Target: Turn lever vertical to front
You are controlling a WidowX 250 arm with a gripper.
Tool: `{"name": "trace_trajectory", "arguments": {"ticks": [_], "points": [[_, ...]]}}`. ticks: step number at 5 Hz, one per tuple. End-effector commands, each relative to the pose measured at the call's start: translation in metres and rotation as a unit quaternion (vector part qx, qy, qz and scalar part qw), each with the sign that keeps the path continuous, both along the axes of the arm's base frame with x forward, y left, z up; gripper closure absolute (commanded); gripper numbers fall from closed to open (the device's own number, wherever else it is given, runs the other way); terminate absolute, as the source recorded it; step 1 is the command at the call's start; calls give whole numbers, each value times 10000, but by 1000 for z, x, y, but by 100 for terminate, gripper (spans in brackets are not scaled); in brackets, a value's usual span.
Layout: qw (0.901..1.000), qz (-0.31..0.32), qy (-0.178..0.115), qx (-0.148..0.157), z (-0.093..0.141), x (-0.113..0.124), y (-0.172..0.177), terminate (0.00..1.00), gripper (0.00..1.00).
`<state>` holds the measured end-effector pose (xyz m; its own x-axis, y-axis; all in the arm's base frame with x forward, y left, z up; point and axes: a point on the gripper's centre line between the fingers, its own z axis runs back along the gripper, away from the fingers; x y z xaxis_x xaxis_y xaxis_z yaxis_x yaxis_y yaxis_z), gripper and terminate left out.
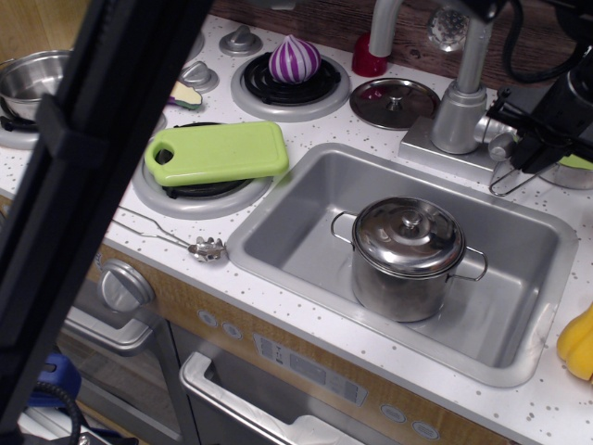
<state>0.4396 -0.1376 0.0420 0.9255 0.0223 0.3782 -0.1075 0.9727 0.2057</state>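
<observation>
Lever (pixel 501 146) sits at right side of tap body (pixel 460 116), rounded tip pointing toward the front, looks mostly turned; judged near done, maybe a small finish push left. Black tool (pixel 528 139) touching or just beside lever, closed or pinching, not spread. Room tight: tap body left, green plate (pixel 579 159) right, sink (pixel 306 195) edge in front. Pot (pixel 408 255) well apart in the sink.

view: we look down from front-left, above the counter | range: near | foreground: black arm (pixel 102 167) crosses the left | frame: sink (pixel 306 199) central
</observation>
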Motion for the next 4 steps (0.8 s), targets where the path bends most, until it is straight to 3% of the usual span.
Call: {"name": "trace_trajectory", "arguments": {"ticks": [1, 3, 4], "points": [[9991, 59, -393, -152, 58, 8, 5, 0, 100], [9986, 26, -379, 364, 79, 10, 8, 0, 100], [9987, -10, -424, 298, 73, 9, 16, 0, 100]]}}
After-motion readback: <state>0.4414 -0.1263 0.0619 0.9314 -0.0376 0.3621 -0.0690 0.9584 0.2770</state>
